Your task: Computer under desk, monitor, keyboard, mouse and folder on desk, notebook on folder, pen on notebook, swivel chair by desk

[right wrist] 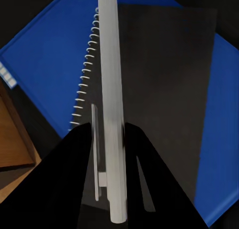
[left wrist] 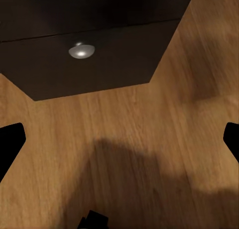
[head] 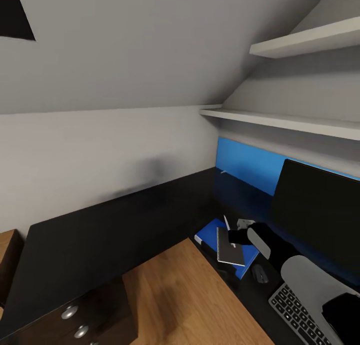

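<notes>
The black-topped desk (head: 115, 225) wraps around the corner under a blue back panel. On its right wing the blue folder (head: 206, 233) lies flat, with the dark spiral notebook (head: 231, 251) on top of it. My right gripper (head: 233, 236) is over the notebook, shut on the white pen (head: 226, 222). In the right wrist view the pen (right wrist: 112, 89) runs between my black fingers (right wrist: 82, 154) above the notebook (right wrist: 164, 79) and folder (right wrist: 45, 55). Whether the pen touches the notebook I cannot tell. The mouse (head: 260, 274), keyboard (head: 295, 310) and monitor (head: 320, 215) follow to the right. My left gripper (left wrist: 122, 139) hangs open over the floor.
Two white shelves (head: 280, 120) hang above the monitor under the sloping ceiling. Black drawers with silver knobs (head: 70, 312) stand under the desk's left wing, and one knob (left wrist: 81, 51) is near my left gripper. Wooden floor (head: 185, 295) lies between the wings. A wooden unit (head: 6, 250) sits at far left.
</notes>
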Motion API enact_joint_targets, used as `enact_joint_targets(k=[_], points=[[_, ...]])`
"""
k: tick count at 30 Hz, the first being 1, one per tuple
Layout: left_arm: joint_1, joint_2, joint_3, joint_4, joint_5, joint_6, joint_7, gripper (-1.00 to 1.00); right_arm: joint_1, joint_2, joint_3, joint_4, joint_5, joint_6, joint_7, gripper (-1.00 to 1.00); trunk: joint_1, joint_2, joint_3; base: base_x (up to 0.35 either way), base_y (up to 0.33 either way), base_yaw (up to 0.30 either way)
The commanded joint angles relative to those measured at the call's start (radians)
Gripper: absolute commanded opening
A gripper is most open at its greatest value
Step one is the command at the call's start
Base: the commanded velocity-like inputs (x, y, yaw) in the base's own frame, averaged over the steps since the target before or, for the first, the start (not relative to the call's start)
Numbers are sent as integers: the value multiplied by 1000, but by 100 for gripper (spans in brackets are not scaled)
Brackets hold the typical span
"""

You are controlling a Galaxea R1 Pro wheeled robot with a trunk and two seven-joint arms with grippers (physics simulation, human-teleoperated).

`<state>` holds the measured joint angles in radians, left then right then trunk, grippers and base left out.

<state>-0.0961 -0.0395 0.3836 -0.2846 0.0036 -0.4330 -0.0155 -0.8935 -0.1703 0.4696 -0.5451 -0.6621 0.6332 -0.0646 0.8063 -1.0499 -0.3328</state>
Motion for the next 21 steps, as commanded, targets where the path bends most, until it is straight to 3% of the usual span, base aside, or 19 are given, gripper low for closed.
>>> enact_joint_targets(k=[1,4,21], points=[[-1,-1,4,0,0,-5,-1,100,-1,-1,7,-2,-10,2,-7,-100,0,-1,-1,-4,0,0],[-1,-3,5,0,1,-12,2,100,-1,-1,7,0,-10,2,-7,-100,0,-1,-1,-3,0,0],[-1,-4,5,-1,1,-18,6,100,-1,-1,7,37,-11,2,-8,-100,65,-120,-55,0,0,0]])
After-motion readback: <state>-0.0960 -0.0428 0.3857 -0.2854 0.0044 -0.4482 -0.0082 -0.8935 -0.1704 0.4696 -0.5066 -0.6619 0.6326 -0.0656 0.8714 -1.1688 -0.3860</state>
